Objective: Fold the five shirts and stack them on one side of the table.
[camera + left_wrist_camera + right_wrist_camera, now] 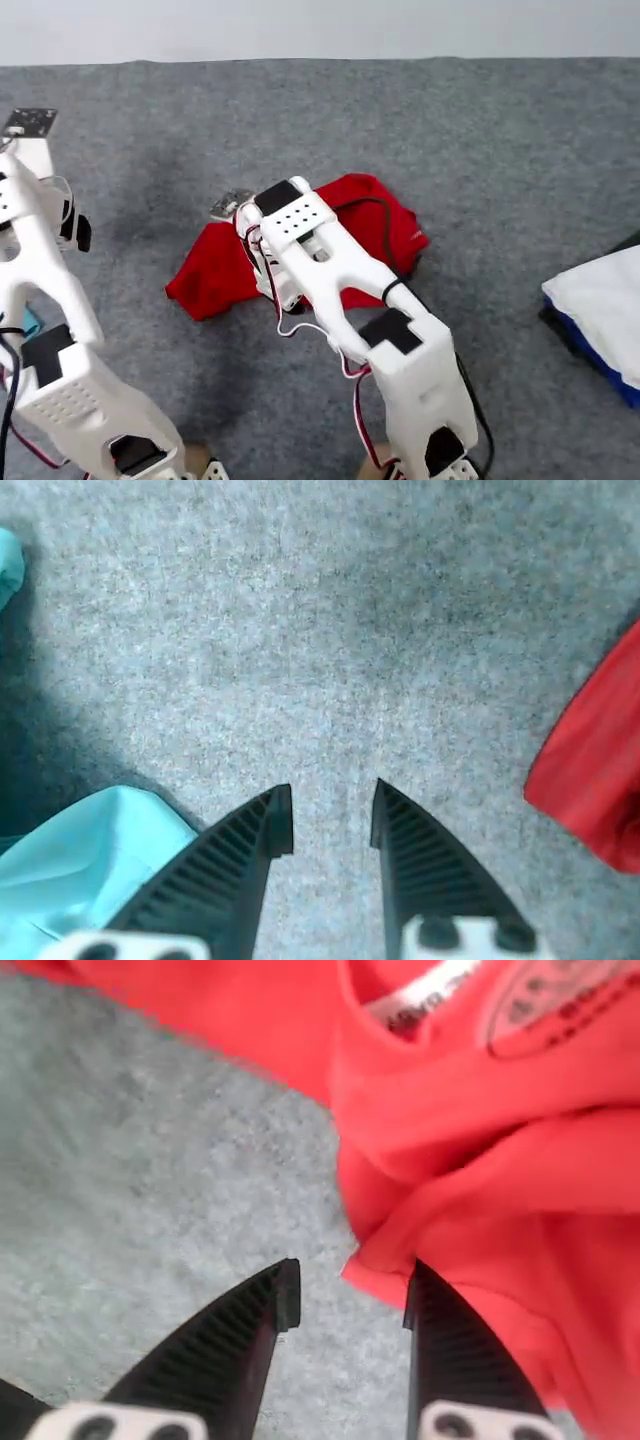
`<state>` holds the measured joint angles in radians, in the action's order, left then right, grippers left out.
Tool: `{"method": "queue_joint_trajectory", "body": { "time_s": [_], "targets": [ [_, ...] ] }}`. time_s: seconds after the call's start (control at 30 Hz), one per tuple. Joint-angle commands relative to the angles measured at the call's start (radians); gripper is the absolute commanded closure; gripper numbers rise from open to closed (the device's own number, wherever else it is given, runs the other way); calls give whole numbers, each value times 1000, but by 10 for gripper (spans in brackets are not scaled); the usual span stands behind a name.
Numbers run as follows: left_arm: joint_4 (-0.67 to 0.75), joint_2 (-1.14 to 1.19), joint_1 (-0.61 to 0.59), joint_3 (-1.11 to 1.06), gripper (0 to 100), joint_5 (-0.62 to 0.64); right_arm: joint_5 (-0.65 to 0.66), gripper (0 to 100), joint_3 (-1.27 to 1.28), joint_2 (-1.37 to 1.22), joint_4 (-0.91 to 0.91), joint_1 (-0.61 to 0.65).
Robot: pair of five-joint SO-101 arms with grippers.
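Right gripper (345, 1295): fingers apart, nothing held. Crumpled red shirt (375, 205) just ahead of tips, its edge close by one finger; bare grey surface (450, 130) beside other finger. Left gripper (330, 815): also spread, empty, open surface ahead. Teal shirt (90, 850) just beside one finger. Folded stack (600, 300), white over blue, well apart at surface edge. Count: one red, one teal, one stack.

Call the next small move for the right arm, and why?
Probably lower the right gripper slightly and shut on the edge of the red shirt. Its jaws stand open, straddling a bunched corner of the shirt right at the grey table cover, and in the high view the shirt lies crumpled, unfolded.
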<state>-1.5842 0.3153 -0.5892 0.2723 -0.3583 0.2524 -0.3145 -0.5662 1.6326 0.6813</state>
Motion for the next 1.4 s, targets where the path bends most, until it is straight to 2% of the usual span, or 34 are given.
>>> {"method": "queue_joint_trajectory", "body": {
  "time_s": [0.0, 0.33, 0.63, 0.87, 1.13, 1.37],
  "targets": [
    [17, -63, -3, 4, 868, 5, 5, 813, -61, -8, 8, -5],
    [40, -61, 2, 2, 867, 3, 9, 812, -61, -73, 8, -111],
    [52, -60, 3, 2, 867, 3, 11, 816, -61, -96, 8, -120],
    [52, -60, 3, 2, 867, 3, 71, 978, -63, -96, 8, -122],
    [51, -60, 3, 2, 867, 3, 81, 984, -74, -59, 51, -157],
    [46, -61, 3, 2, 867, 3, 146, 984, -135, 76, 157, -257]
  ]
}}
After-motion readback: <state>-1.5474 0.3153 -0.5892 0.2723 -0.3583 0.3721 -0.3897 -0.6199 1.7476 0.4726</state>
